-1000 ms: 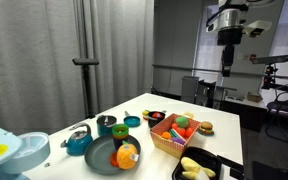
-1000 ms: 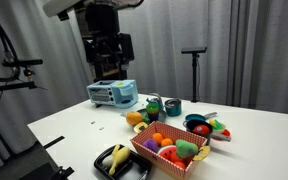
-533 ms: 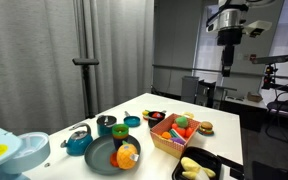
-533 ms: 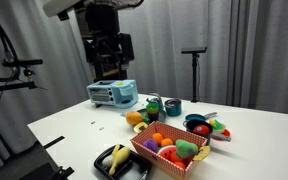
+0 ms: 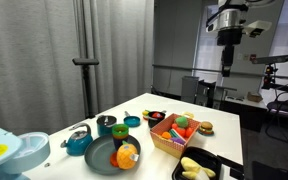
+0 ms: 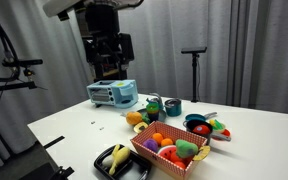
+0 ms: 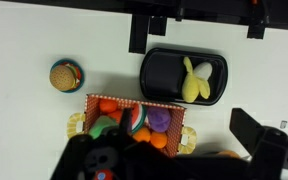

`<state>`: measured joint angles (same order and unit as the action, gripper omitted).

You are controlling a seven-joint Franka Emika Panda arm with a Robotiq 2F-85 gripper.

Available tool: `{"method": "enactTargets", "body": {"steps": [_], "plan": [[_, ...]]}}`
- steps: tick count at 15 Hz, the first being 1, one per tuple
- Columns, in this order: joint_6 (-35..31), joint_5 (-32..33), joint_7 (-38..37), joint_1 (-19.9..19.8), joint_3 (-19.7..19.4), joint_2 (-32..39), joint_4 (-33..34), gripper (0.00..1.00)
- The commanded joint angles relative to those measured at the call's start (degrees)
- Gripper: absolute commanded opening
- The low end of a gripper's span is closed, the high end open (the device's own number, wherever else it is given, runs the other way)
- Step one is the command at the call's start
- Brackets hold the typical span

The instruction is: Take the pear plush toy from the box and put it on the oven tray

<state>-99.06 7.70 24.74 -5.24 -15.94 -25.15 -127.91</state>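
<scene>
The green pear plush toy lies in the red checked box among orange, red and purple toys. In the wrist view the pear is in the left half of the box. The black oven tray sits beside the box and holds a yellow toy. My gripper hangs high above the table, open and empty. One dark finger shows at the bottom right of the wrist view.
A dark round plate carries an orange toy. Teal pots and cups stand behind it, and a blue toaster oven is at the table's far side. A burger toy lies on the white table. A light stand is beyond.
</scene>
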Motion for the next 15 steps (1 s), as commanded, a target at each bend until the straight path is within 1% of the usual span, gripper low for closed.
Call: {"method": "enactTargets", "body": {"steps": [1,3,4,5,8,10,13,15], "plan": [[-0.4,-1.7,-1.6,-0.8,0.1,3.1,2.5,1.0],[-1.6,-2.6,-3.0,-0.8,-0.2,6.5,4.5,1.0],[-3.9,-2.7,-4.3,-1.0,-0.2,8.7,5.6,1.0],[-4.6,-3.5,-5.3,-1.1,-0.2,10.8,7.0,1.0],[-8.8,-5.2,-7.8,-1.7,-0.2,18.8,11.7,1.0],[-12.0,-4.7,-10.0,-2.6,0.3,24.4,13.9,1.0],[-13.8,-4.0,-12.5,-3.9,0.8,31.6,16.6,1.0],[-13.6,-4.2,-13.4,-4.6,1.3,34.3,18.1,1.0]]}}
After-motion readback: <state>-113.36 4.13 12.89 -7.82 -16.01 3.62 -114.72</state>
